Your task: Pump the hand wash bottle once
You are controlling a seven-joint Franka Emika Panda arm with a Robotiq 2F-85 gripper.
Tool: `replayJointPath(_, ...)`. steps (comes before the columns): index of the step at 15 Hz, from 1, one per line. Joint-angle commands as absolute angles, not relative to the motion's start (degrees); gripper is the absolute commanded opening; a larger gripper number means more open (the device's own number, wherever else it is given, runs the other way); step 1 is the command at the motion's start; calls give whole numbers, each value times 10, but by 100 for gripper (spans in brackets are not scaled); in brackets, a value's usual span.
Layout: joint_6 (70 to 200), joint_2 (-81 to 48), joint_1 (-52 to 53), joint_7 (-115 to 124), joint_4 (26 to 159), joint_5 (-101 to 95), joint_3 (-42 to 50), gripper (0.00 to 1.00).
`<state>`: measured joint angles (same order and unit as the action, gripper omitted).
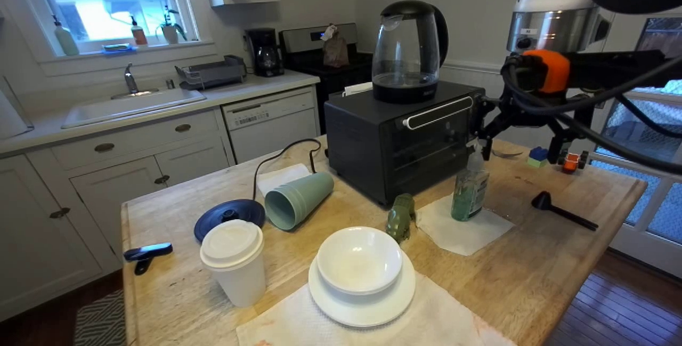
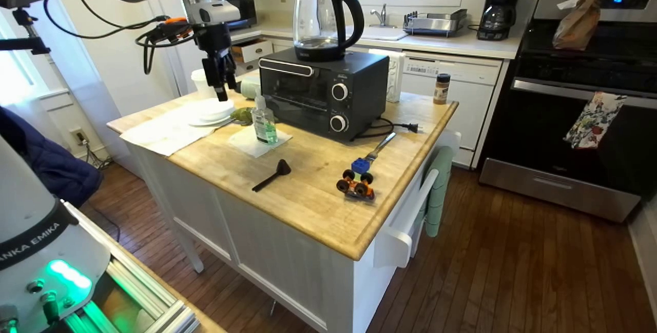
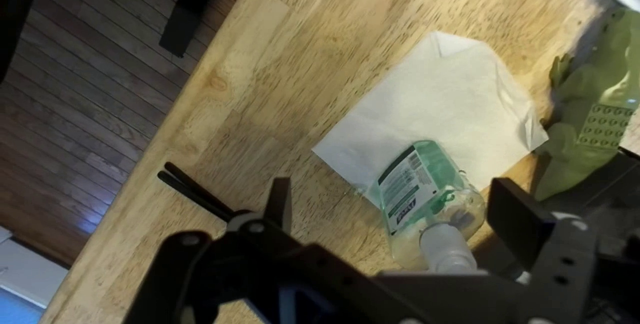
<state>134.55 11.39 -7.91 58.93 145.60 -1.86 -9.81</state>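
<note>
The hand wash bottle (image 1: 470,194) is clear, with green liquid and a pale pump head. It stands upright on a white paper napkin (image 1: 445,239), in front of the oven. It also shows in an exterior view (image 2: 265,126) and in the wrist view (image 3: 425,189). My gripper (image 1: 521,153) is open, its fingers wide apart and empty, near the height of the pump head. In an exterior view the gripper (image 2: 228,92) appears left of the pump head. In the wrist view the bottle shows between the fingers of my gripper (image 3: 395,211), nearer the right finger; the pump's top is hidden behind the gripper.
A black toaster oven (image 2: 295,89) with a glass kettle (image 2: 318,20) on top stands beside the bottle. A green toy (image 3: 595,114), a white bowl (image 1: 359,260) on a plate, a black scoop (image 2: 274,174) and a toy car (image 2: 355,185) lie around on the table.
</note>
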Motion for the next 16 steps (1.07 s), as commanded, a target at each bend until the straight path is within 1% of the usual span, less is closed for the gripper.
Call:
replayJointPath(1,1344,112,-59,594,1454,-24,-78,100)
replayJointPath(3,1390,98,-71,650,1455,-39,-71,100)
replayJointPath(7,1444,100,-57,666,1456,28,-47,100)
replayJointPath(16,1485,76,-60,807,1448,18,-51,100)
